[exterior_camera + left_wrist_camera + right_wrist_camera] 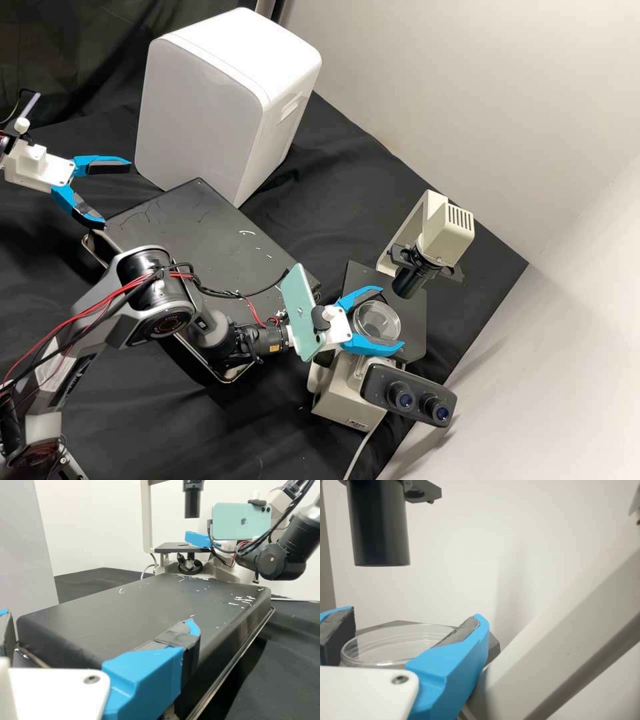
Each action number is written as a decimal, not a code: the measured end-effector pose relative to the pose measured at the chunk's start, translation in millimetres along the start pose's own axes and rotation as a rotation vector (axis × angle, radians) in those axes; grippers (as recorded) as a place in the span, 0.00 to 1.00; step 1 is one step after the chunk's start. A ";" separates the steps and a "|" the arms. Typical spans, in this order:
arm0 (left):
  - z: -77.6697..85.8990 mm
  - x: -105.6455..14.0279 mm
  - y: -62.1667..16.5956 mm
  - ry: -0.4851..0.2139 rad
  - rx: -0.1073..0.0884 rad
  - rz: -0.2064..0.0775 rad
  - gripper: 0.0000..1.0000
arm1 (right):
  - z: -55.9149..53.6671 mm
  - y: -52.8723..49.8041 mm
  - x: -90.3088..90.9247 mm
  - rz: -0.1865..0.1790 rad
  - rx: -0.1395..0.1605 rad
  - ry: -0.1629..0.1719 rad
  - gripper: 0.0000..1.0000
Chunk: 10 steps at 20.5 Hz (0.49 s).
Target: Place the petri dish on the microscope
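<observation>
A clear petri dish (377, 321) sits at the level of the microscope's black stage (415, 320), under the dark condenser tube (410, 280). My right gripper (387, 319) holds it from the side, one blue finger on each side of its rim. In the right wrist view the petri dish (395, 645) lies between the fingertips (462, 632) on the grey stage, below the condenser tube (377, 522). My left gripper (110, 193) hangs open at the far left, over the corner of a black box (200, 240), with nothing in it. The microscope (175, 550) stands just to the right of the black box (150, 610).
A large white appliance (220, 100) stands at the back, close behind the black box. A green phone (303, 312) is mounted on the right arm's wrist. The microscope's eyepieces (417, 400) point toward the bench's front edge. Black cloth covers the bench; a white wall runs along its right side.
</observation>
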<state>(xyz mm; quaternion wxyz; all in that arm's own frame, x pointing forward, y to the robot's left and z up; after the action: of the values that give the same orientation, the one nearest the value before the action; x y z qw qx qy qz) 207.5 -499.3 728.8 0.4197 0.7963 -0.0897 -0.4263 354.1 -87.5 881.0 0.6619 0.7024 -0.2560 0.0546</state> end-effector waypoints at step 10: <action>0.0 0.0 0.0 0.000 0.000 0.000 1.00 | -6.6 -6.2 0.0 0.015 -0.011 -0.024 1.00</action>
<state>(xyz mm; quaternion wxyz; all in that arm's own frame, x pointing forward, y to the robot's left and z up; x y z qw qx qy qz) 207.5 -499.3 728.8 0.4197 0.7963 -0.0897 -0.4263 358.5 -81.2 876.1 0.6622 0.6974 -0.2696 0.0496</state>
